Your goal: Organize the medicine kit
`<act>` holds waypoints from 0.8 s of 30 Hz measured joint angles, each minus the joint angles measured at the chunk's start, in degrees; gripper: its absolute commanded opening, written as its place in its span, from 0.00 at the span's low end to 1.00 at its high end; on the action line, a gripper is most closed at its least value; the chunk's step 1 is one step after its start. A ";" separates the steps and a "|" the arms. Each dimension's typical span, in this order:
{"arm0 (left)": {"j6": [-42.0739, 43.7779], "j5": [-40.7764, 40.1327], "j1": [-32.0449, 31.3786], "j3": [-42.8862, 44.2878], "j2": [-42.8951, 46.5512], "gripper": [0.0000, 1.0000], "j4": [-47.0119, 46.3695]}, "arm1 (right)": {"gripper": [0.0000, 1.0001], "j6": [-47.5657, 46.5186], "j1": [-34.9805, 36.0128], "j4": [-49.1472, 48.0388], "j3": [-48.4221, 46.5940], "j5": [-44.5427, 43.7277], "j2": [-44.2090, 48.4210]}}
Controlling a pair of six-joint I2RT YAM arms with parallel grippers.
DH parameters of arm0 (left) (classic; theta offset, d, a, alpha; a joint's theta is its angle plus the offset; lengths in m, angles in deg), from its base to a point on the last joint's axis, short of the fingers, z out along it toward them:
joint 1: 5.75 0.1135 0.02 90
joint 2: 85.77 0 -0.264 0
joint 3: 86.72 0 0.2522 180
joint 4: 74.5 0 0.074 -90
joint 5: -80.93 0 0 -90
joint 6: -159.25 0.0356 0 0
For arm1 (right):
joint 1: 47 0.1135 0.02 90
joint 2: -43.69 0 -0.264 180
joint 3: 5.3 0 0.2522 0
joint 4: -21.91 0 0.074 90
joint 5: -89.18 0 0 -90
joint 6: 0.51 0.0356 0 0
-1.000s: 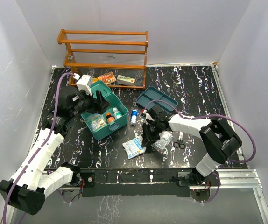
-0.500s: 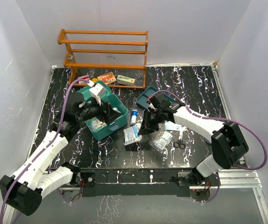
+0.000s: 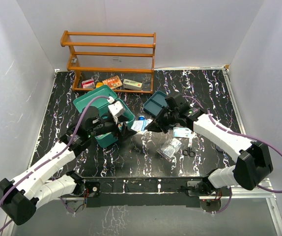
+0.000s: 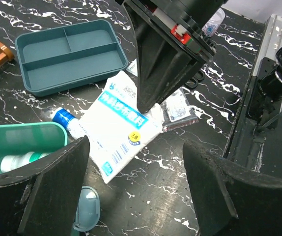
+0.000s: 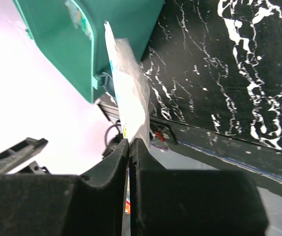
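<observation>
The medicine kit is a teal-green box at the table's left middle, partly covered by my left arm; its corner shows bottles inside. My right gripper is shut on a flat white packet with blue print, held in the air just right of the kit. In the right wrist view the packet stands edge-on between the shut fingers, the kit behind it. My left gripper is open beside the kit, facing the packet, with nothing between its fingers.
A flat teal three-compartment tray lies right of centre. A blue-capped bottle lies by the kit. Clear bags, scissors and a white packet lie at the front right. An orange rack with boxes stands at the back.
My right gripper lifted the white packet off the table and carried it back and left toward the kit. My left arm swung right from over the kit, its jaws widening.
</observation>
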 measured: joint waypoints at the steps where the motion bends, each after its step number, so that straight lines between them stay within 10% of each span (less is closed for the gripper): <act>1: 0.92 -0.50 -0.61 -0.02 0.00 0.78 -0.17 | 0.00 1.44 0.00 -0.35 0.02 -0.22 0.28; 12: 16.52 -4.22 -4.98 -2.08 -1.25 0.86 -0.61 | 0.00 16.46 0.00 0.55 0.00 1.33 0.87; 24: 25.42 -8.90 -9.86 -2.23 -9.33 0.59 -1.97 | 0.00 22.45 -0.74 1.16 0.00 5.35 1.53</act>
